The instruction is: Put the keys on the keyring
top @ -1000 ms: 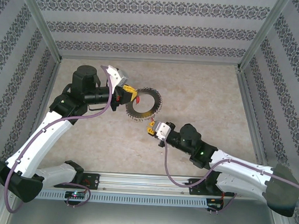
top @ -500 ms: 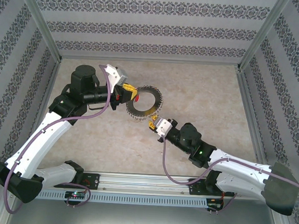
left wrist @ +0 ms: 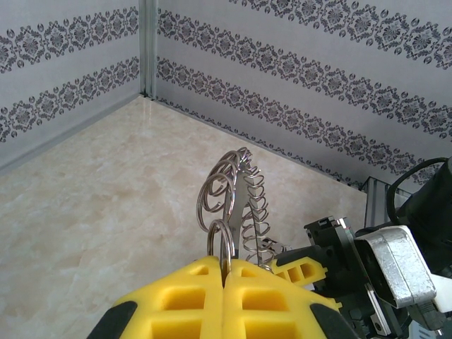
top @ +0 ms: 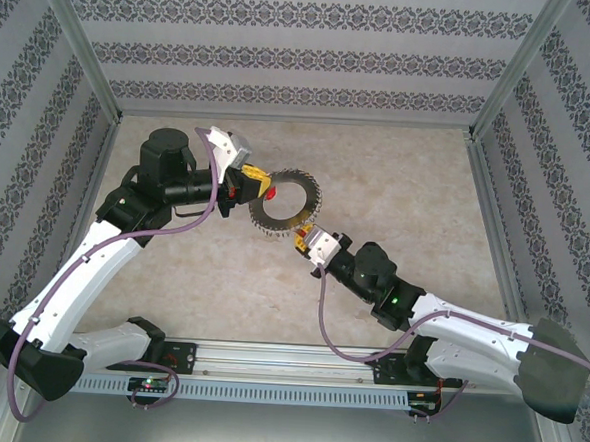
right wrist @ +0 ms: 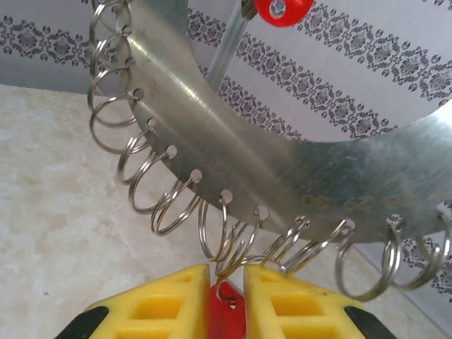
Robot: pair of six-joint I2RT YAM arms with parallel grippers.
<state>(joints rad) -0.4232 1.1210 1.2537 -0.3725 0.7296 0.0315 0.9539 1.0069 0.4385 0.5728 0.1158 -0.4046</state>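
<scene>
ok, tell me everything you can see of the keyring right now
The keyring is a flat, brushed silvery metal ring with a wide central opening; small holes along its outer edge each carry a thin wire loop. It hangs tilted, clear of the table, edge-on to the left wrist camera. The left gripper is shut on one loop at its rim. At the lower rim the right gripper holds a red key against a loop; whether it is threaded I cannot tell.
</scene>
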